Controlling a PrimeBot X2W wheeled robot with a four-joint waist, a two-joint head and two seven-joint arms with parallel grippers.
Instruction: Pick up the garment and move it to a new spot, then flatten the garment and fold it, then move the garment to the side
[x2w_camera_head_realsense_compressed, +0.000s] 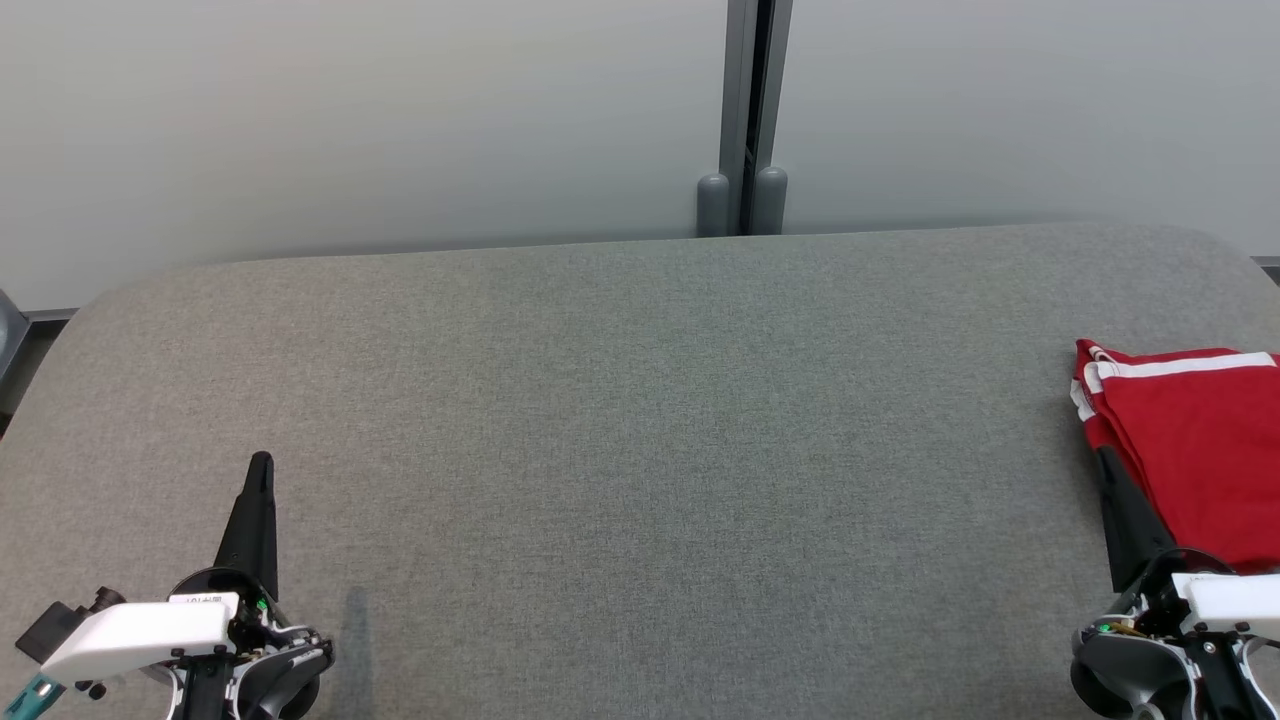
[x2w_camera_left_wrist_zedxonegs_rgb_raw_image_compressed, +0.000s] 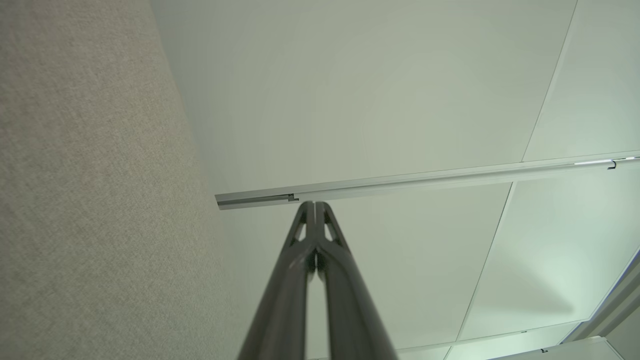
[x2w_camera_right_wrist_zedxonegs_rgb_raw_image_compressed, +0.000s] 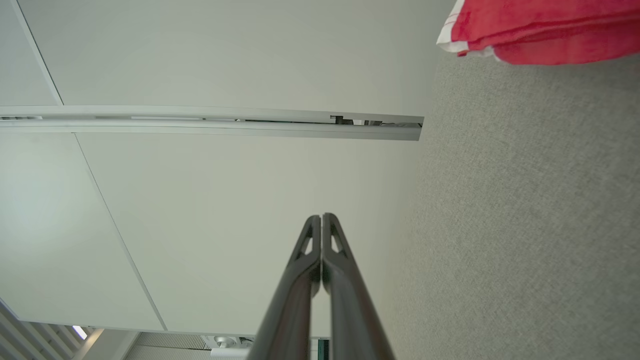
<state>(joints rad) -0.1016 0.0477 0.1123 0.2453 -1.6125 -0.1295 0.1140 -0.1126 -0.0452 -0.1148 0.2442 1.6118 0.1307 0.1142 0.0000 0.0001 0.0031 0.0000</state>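
The garment (x2w_camera_head_realsense_compressed: 1200, 450) is red with white stripes and lies folded at the right edge of the grey fabric table (x2w_camera_head_realsense_compressed: 640, 400). My right gripper (x2w_camera_head_realsense_compressed: 1102, 455) is shut and empty, and its dark fingers run along the garment's left edge. In the right wrist view the right gripper (x2w_camera_right_wrist_zedxonegs_rgb_raw_image_compressed: 321, 216) has its tips pressed together, with the garment (x2w_camera_right_wrist_zedxonegs_rgb_raw_image_compressed: 540, 30) apart at the upper right. My left gripper (x2w_camera_head_realsense_compressed: 260, 460) rests shut and empty at the lower left, far from the garment. In the left wrist view the left gripper (x2w_camera_left_wrist_zedxonegs_rgb_raw_image_compressed: 314, 204) has its fingers closed on nothing.
A pale panelled wall stands behind the table, with a grey vertical post (x2w_camera_head_realsense_compressed: 745, 120) at its middle seam. The table's far corners are rounded. Bare tabletop (x2w_camera_right_wrist_zedxonegs_rgb_raw_image_compressed: 525, 225) stretches between the two grippers.
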